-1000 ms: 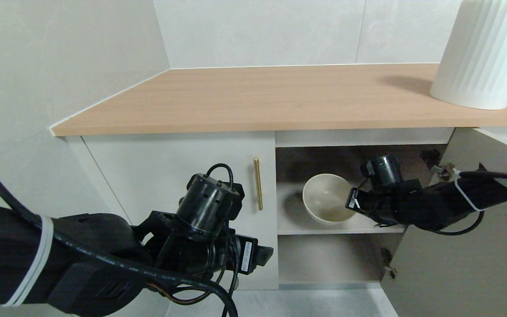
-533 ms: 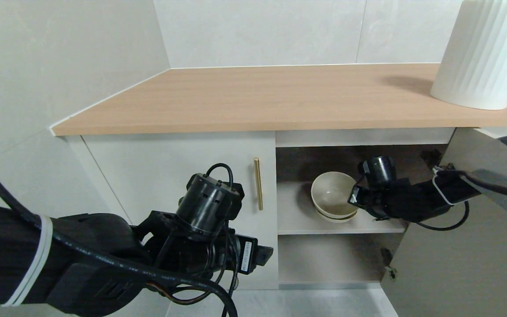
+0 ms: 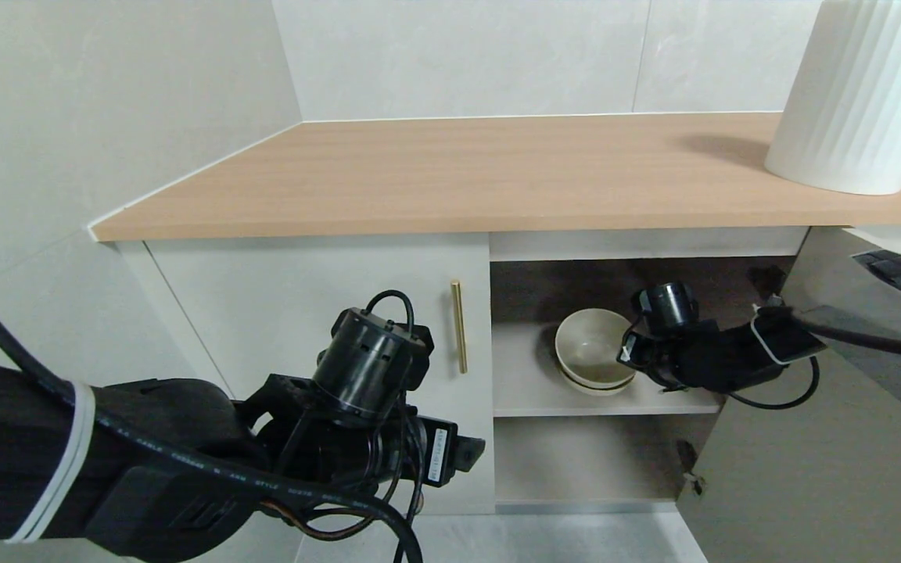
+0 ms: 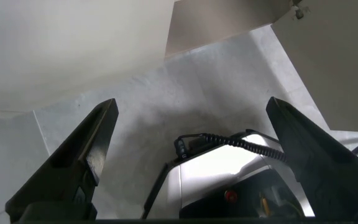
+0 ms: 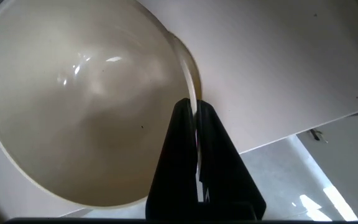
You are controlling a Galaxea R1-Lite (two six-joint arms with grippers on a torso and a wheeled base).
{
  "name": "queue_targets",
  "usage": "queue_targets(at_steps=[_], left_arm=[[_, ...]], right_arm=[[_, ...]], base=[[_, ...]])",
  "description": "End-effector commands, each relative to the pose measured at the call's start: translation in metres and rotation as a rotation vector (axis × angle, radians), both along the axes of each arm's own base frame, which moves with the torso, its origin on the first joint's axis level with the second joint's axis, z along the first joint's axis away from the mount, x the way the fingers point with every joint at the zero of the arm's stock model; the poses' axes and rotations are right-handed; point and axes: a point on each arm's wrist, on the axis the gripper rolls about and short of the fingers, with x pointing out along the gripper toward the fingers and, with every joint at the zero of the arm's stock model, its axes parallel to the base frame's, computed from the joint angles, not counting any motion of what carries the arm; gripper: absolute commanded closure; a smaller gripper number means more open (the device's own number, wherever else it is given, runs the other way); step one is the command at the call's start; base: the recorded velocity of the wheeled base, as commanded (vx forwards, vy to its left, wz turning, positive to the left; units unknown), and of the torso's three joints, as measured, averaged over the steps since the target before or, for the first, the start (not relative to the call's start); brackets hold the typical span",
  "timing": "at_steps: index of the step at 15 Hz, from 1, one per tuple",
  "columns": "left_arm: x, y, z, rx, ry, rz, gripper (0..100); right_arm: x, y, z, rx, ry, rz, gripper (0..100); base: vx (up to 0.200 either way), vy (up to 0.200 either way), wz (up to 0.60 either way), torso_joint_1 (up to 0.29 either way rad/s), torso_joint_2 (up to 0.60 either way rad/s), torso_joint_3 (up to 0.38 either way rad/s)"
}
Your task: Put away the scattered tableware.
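Pale cabinet shelf [image 3: 525,387] bears a round cream ceramic bowl [image 3: 590,352], rim pinched by the right claw [image 3: 629,356]. Left of it, the left claw [image 4: 192,106] gapes empty.

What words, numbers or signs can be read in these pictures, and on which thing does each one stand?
White label on the left arm: dark print, too small to read.
Black cable over the left arm: pale lettering, too small and blurred to read.
The bowl, worktop and white ribbed container: no writing to be seen.
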Motion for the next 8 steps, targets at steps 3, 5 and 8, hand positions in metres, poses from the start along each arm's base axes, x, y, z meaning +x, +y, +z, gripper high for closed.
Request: queue_targets(at_steps=[3,5,8], left_arm=[[0.0002,-0.0002,-0.0007,0.001,0.002,0.000,0],[0.0002,-0.0002,-0.0007,0.001,0.002,0.000,0],[0.0005,0.0001,-0.0007,0.001,0.002,0.002,0]], right_arm=[[0.0045,-0.0037,-0.0037,-0.006,0.000,-0.017,100],[0.0047,-0.0037,-0.0033,-0.006,-0.001,-0.017,100],[0.0038,-0.0039,-0.0024,-0.005,-0.001,-0.016,0]], base=[[0.000,0.000,0.00,0.000,0.00,0.000],[0.000,0.000,0.00,0.000,0.00,0.000],[0.000,0.000,0.00,0.000,0.00,0.000]])
